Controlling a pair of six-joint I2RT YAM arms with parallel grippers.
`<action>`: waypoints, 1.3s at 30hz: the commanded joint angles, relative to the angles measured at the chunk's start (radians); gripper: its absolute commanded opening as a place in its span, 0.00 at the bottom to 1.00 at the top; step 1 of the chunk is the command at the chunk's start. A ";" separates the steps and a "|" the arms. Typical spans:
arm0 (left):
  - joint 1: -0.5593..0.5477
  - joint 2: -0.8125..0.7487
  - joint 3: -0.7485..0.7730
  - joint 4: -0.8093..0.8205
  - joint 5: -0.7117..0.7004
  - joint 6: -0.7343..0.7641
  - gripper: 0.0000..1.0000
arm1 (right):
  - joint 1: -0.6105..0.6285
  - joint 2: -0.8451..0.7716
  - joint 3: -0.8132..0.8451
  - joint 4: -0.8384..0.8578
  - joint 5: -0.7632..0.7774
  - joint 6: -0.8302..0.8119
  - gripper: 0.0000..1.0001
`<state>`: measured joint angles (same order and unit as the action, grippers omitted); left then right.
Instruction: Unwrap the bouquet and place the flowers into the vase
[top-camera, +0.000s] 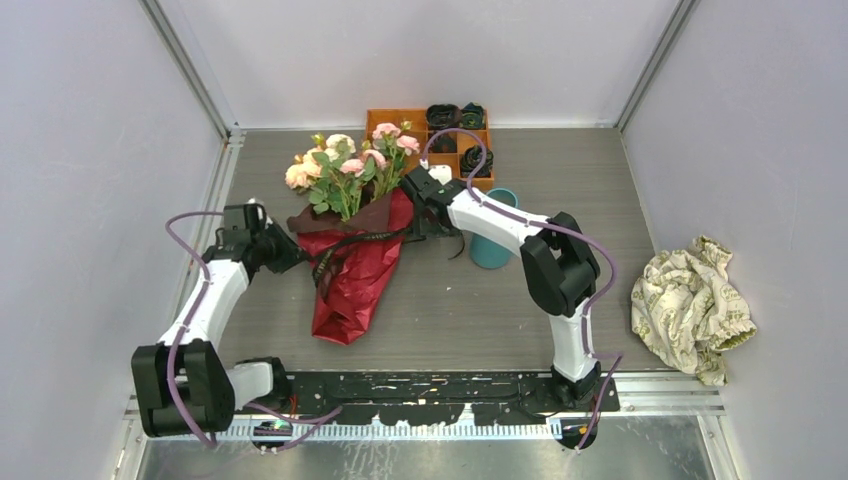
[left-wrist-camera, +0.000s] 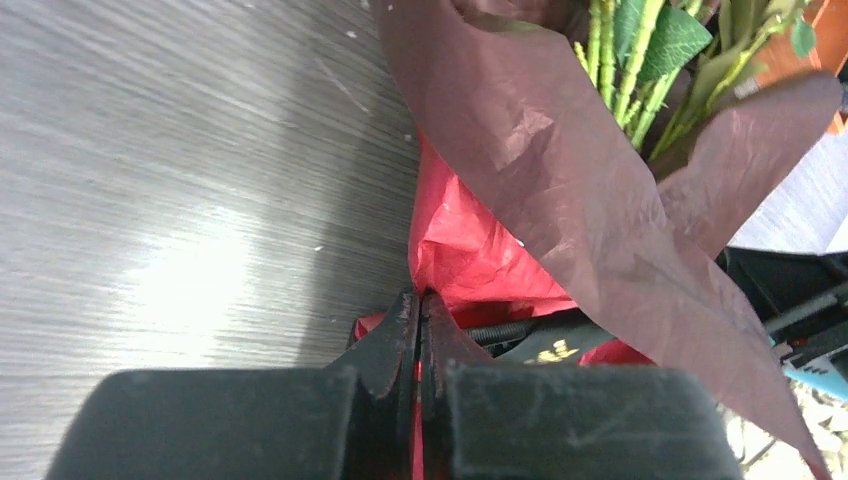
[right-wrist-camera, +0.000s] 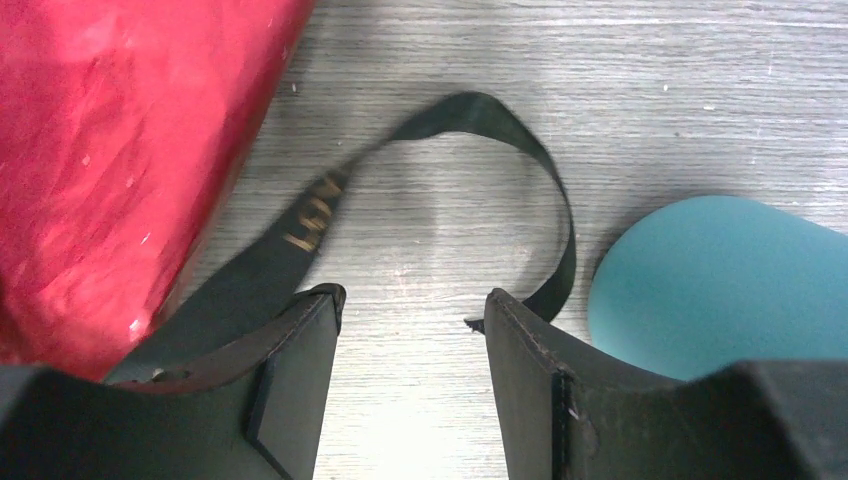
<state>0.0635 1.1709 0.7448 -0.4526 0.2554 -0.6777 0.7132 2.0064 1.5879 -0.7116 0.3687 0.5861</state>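
The bouquet (top-camera: 352, 268) lies mid-table in dark red wrapping paper (left-wrist-camera: 560, 190), its narrow end toward me. The flowers (top-camera: 345, 165), pink and peach roses, stick out of its far end, and green stems (left-wrist-camera: 625, 60) show in the left wrist view. A black ribbon (right-wrist-camera: 470, 105) trails off the wrap in a loose loop on the table. My left gripper (top-camera: 293, 254) (left-wrist-camera: 420, 298) is shut on the paper's left edge, with red paper between the jaws. My right gripper (top-camera: 428, 222) (right-wrist-camera: 410, 310) hangs open over the ribbon loop, holding nothing. The teal vase (top-camera: 493, 240) (right-wrist-camera: 720, 280) is just right of it.
An orange compartment tray (top-camera: 398, 118) with dark rosettes sits at the back, behind the flowers. A crumpled beige patterned cloth (top-camera: 690, 300) lies at the right edge. Grey walls close in the table on the left, back and right.
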 joint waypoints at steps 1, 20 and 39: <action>0.097 -0.059 0.015 -0.072 -0.038 0.032 0.00 | -0.026 -0.085 -0.023 -0.020 0.075 0.000 0.60; 0.150 -0.252 0.323 -0.383 -0.198 -0.014 0.00 | -0.100 -0.152 -0.051 -0.041 0.089 -0.061 0.61; 0.151 -0.200 0.169 -0.298 -0.174 -0.047 0.01 | -0.139 -0.211 -0.027 0.035 -0.147 -0.140 0.61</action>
<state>0.2062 0.9672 0.9318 -0.8169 0.0402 -0.7033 0.5697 1.8076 1.5513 -0.7349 0.3153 0.4664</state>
